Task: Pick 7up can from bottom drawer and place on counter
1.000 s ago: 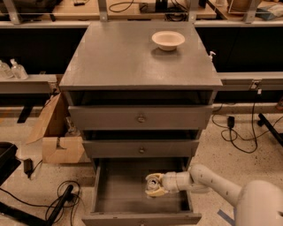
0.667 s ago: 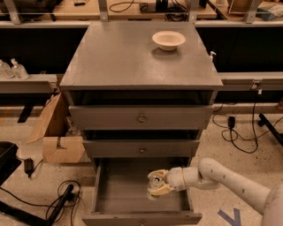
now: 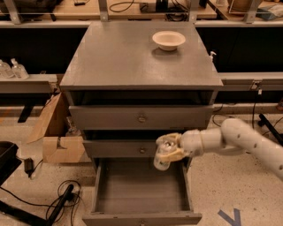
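Observation:
The 7up can [image 3: 162, 154], pale silver with a shiny lid, is held tilted in my gripper [image 3: 168, 149], which is shut on it. The gripper and can hang above the open bottom drawer [image 3: 141, 185], in front of the middle drawer's right half. The bottom drawer is pulled out and its tray looks bare. The counter [image 3: 128, 53] is the grey cabinet top above; a cream bowl [image 3: 168, 40] sits at its back right. My white arm [image 3: 239, 141] reaches in from the right.
A cardboard box [image 3: 55, 132] stands on the floor left of the cabinet. Black cables [image 3: 53, 198] lie at the lower left. Plastic bottles [image 3: 13, 69] sit on a shelf at the left. A wooden workbench [image 3: 132, 9] runs behind.
The gripper has lifted the can up out of the bottom drawer, from the tray's right side to the height of the middle drawer front.

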